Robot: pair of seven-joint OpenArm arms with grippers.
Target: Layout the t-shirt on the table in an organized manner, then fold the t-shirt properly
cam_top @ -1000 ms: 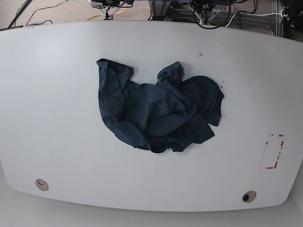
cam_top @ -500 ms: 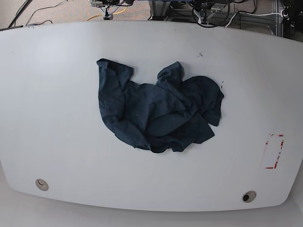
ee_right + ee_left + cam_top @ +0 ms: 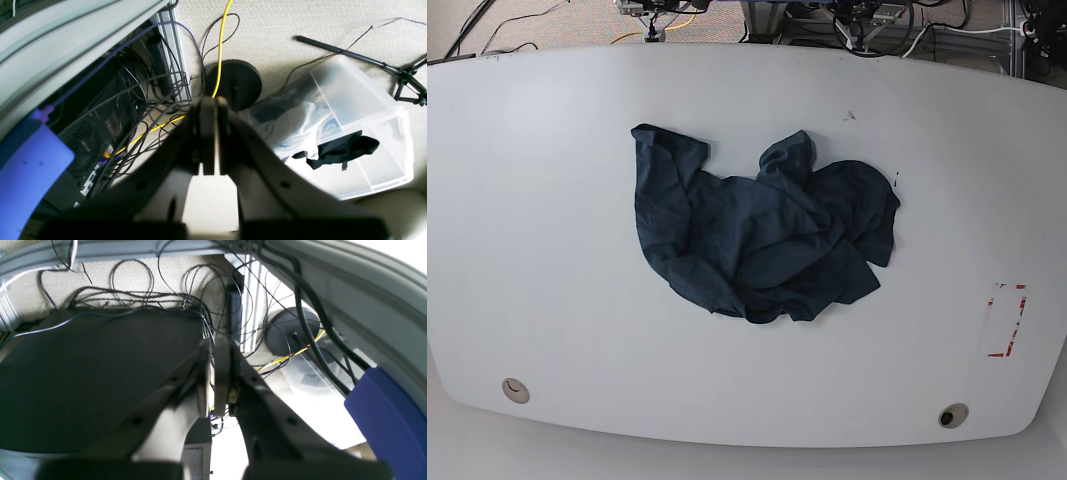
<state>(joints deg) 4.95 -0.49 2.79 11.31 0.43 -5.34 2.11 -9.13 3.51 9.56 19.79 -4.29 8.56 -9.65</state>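
White, smooth counter (image 3: 547,250) with rounded corners, filling the base view. Nearest edge: two round grommet holes (image 3: 515,390), one toward each front corner. Right of the shirt and close to the counter's right edge, a red dashed rectangle (image 3: 1005,320), probably a placement mark.

Mid-counter: shirt (image 3: 757,235), dark navy-teal, soft and heavily wrinkled, dumped in a loose heap with folds lapping over one another. One flatter panel reaching to the shirt's left; bunched ridges and a raised hump on its right and far side. Nothing spread or squared, so layout judged not yet begun. Crumpled cotton like this likely to need pulling at two corners to flatten.

Beyond the counter's far edge: beige carpet and tangled cables (image 3: 667,15).

Neither arm over the counter in the base view; both apparently parked past the far edge, away from the shirt, as at a start pose. Left end effector (image 3: 212,373) clenched, dark fingers nearly touching, holding nothing, aimed at black cables and a round black base (image 3: 292,330) on the floor. Right end effector (image 3: 210,133) clenched too, empty, pointing at a yellow cable (image 3: 220,43) and a clear plastic bin (image 3: 350,126) with cloth inside.
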